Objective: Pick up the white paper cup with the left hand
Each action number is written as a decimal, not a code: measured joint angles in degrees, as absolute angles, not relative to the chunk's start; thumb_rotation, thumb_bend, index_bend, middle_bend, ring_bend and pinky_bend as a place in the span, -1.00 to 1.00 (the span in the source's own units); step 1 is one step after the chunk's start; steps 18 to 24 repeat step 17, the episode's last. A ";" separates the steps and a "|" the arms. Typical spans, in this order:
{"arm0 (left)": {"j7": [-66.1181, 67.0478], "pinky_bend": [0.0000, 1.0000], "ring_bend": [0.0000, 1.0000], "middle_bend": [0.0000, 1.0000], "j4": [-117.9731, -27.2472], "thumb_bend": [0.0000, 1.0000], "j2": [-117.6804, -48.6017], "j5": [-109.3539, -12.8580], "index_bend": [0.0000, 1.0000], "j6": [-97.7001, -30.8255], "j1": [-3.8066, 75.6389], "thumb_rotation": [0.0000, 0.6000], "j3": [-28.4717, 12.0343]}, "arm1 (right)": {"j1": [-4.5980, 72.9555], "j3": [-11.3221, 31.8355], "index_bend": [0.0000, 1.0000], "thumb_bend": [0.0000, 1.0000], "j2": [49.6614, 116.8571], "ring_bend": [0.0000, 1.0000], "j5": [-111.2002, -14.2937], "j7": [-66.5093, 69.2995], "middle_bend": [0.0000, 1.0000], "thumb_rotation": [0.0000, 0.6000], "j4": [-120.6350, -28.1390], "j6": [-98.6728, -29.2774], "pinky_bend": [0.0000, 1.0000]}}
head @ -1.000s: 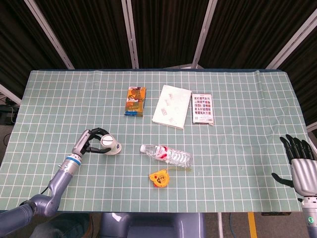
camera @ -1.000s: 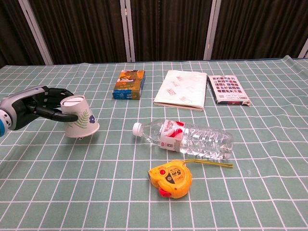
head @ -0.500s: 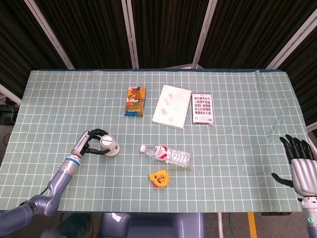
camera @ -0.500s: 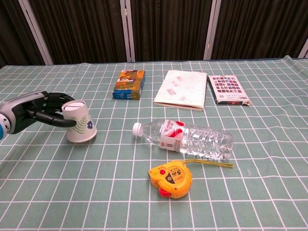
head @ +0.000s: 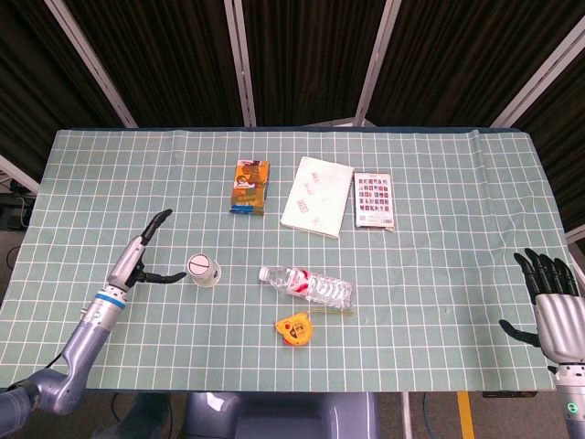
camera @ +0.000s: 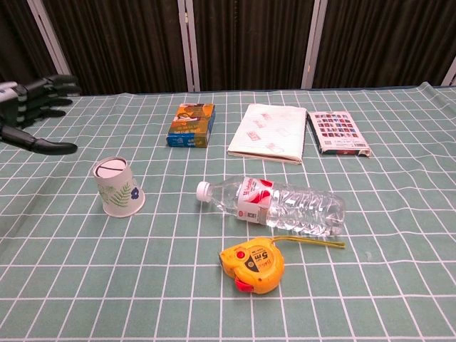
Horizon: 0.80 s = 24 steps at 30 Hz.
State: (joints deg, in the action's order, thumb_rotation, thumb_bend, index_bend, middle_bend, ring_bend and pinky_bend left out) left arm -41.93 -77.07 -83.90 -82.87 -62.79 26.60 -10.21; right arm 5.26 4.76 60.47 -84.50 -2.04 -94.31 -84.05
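- The white paper cup with a blue flower and green leaf print (camera: 118, 188) stands upside down on the green checked tablecloth (camera: 370, 285), wide mouth down and narrower base up, so its long axis is roughly upright.
- In the head view the same cup (head: 203, 270) sits toward the robot's left side of the table, just left of the cap end of the clear plastic water bottle (head: 307, 285) lying on its side.
- The left hand (head: 139, 257) has its fingers spread apart and holds nothing; it is near the cup but not touching it, with bare cloth showing between the thumb tip and the cup wall.
- From this hand the cup lies toward the table's middle, on the thumb side, at about the same depth on the table.
- In the chest view the left hand (camera: 32, 105) appears raised above and left of the cup, palm facing it.
- The right hand (head: 556, 312) hovers with fingers spread and empty at the far right edge, well apart from the cup, so the left hand is clearly nearer.
- The left hand has already held the cup, set it down and let go: the cup rests free on the cloth.
- A sideways grip that wrapped the cup's wall held it earlier; the light cup could tip or slide if nudged.
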 measured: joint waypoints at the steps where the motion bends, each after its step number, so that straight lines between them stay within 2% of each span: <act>1: -40.08 -1.00 -1.00 -1.00 -77.41 -1.00 -83.36 -83.24 -1.00 -64.28 26.12 1.00 -10.13 | 5.22 4.73 -1.00 -1.00 60.42 -1.00 -84.69 -1.95 -1.00 1.00 -94.42 -84.21 -1.00; 7: -20.47 -1.00 -1.00 -1.00 -81.49 -1.00 -79.74 -84.09 -1.00 -72.58 21.59 1.00 -9.31 | 5.00 4.64 -1.00 -1.00 60.12 -1.00 -85.68 -1.48 -1.00 1.00 -94.93 -85.12 -1.00; 10: -7.94 -1.00 -1.00 -1.00 -86.60 -1.00 -76.81 -83.70 -1.00 -77.84 17.65 1.00 -8.16 | 4.78 4.58 -1.00 -1.00 59.90 -1.00 -86.36 -1.23 -1.00 1.00 -95.07 -85.87 -1.00; 14: 2.30 -1.00 -1.00 -1.00 -93.15 -1.00 -72.90 -83.32 -1.00 -85.02 11.47 1.00 -5.83 | 4.39 4.49 -1.00 -1.00 59.61 -1.00 -87.50 -0.70 -1.00 1.00 -95.24 -87.16 -1.00; 17: 4.29 -1.00 -1.00 -1.00 -95.22 -1.00 -70.62 -83.65 -1.00 -87.78 8.50 1.00 -3.81 | 4.19 4.39 -1.00 -1.00 59.46 -1.00 -88.02 -0.47 -1.00 1.00 -95.27 -87.65 -1.00; 24: 4.29 -1.00 -1.00 -1.00 -95.22 -1.00 -70.62 -83.65 -1.00 -87.78 8.50 1.00 -3.81 | 4.19 4.39 -1.00 -1.00 59.46 -1.00 -88.02 -0.47 -1.00 1.00 -95.27 -87.65 -1.00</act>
